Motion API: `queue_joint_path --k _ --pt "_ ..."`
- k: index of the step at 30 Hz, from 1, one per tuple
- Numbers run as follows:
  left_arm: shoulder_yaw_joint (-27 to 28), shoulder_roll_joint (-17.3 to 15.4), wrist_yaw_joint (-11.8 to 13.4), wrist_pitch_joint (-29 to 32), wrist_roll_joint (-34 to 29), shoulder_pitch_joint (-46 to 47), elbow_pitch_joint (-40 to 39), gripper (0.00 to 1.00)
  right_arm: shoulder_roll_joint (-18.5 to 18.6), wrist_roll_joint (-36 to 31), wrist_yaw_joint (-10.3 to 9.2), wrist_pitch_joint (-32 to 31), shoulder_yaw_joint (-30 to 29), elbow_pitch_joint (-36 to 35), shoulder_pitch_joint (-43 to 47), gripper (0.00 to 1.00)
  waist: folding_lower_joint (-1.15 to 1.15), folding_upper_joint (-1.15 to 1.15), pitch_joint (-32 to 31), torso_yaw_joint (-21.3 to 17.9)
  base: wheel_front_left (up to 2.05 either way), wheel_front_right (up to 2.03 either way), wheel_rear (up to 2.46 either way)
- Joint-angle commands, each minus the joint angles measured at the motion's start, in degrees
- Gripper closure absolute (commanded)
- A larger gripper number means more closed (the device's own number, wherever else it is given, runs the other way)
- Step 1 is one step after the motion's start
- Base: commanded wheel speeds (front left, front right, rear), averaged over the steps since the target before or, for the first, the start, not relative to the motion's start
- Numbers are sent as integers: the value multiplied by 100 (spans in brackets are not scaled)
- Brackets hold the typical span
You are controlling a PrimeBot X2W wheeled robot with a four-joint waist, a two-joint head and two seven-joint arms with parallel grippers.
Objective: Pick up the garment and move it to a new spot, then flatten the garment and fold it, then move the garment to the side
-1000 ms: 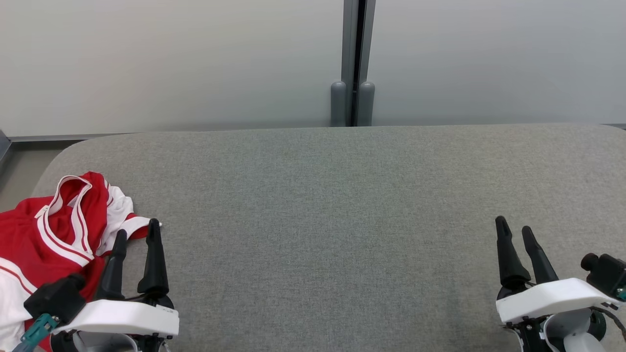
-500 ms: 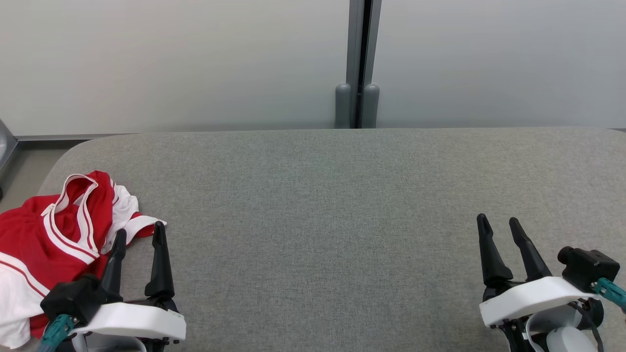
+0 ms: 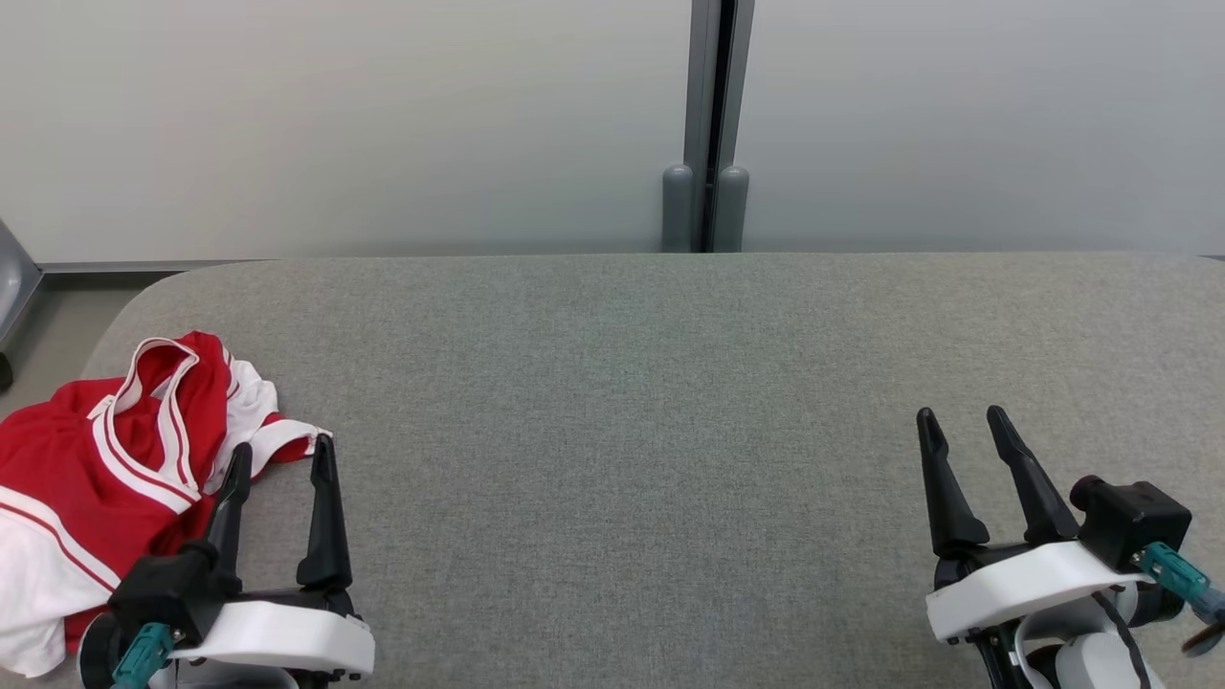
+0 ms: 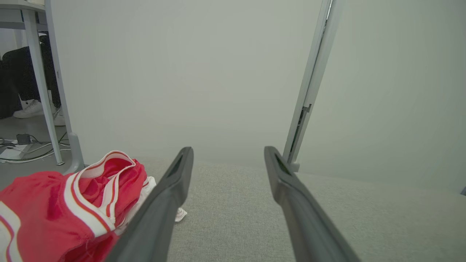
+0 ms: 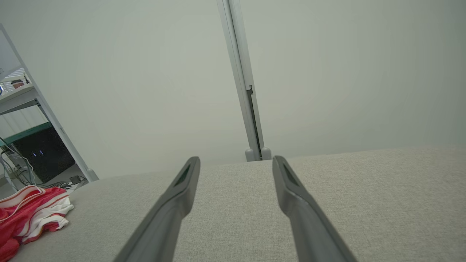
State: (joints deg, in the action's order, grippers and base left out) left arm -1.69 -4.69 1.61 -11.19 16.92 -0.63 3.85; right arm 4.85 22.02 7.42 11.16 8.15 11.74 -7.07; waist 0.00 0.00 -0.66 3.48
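The garment [image 3: 105,459] is a crumpled red jersey with white trim, heaped at the left end of the grey padded table [image 3: 632,383]. It also shows in the left wrist view, garment [image 4: 65,203], and far left in the right wrist view, garment [image 5: 29,211]. My left gripper [image 3: 280,455] is open just right of the heap, its left finger over the cloth's edge, nothing between the fingers. My right gripper [image 3: 960,421] is open near the table's right end, far from the garment.
A pale partition wall with a grey vertical post [image 3: 708,124] runs behind the table. Off the table's left end stand a desk leg [image 4: 40,80] and floor cables [image 4: 22,145]; a person's shoes [image 4: 31,109] show there.
The head camera has shifted, so the scene sits lower and further right. Both grippers have stayed open; the right one has drifted a little left in view. The garment has not moved.
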Motion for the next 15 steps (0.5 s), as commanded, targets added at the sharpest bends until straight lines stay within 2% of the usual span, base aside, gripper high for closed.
queue_joint_path --k 1,15 --pt "-9 -49 45 -52 -174 20 -75 0 59 -160 10 63 28 -77 -78 0 0 0 1 5 0 0 0" --pt "-39 -55 92 -204 -762 -5 -158 0 73 -661 11 216 89 -254 -59 0 0 0 8 46 0 0 0"
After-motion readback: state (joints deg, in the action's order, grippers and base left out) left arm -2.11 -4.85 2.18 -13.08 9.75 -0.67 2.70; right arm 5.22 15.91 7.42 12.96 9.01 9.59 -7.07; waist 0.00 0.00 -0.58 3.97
